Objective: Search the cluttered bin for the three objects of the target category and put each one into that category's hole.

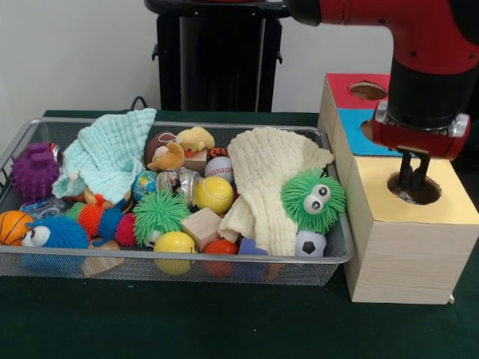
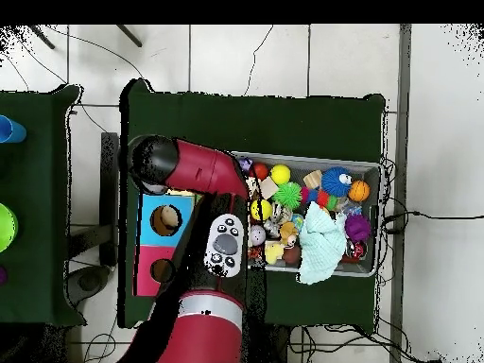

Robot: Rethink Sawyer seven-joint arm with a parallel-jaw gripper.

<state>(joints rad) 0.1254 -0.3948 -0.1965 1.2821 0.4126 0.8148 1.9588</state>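
Yellow-topped box [image 1: 449,203] at the frame's right has the claw [image 1: 412,178] dipping into its hole [image 1: 414,190]; whether it grips anything I cannot tell. No printed bundles show in the bin [image 1: 338,258]. Best lift straight, clearing the rim.

Even, bright indoor light fills the front view, with soft shadows only. The bin [image 1: 340,258] darkens the green table [image 1: 187,321] just beneath its near edge, and the yellow-topped box [image 1: 441,202] has a shaded near face. No strong glare shows. The overhead view is evenly lit, and the pale floor [image 2: 435,142] at the right is brightest.
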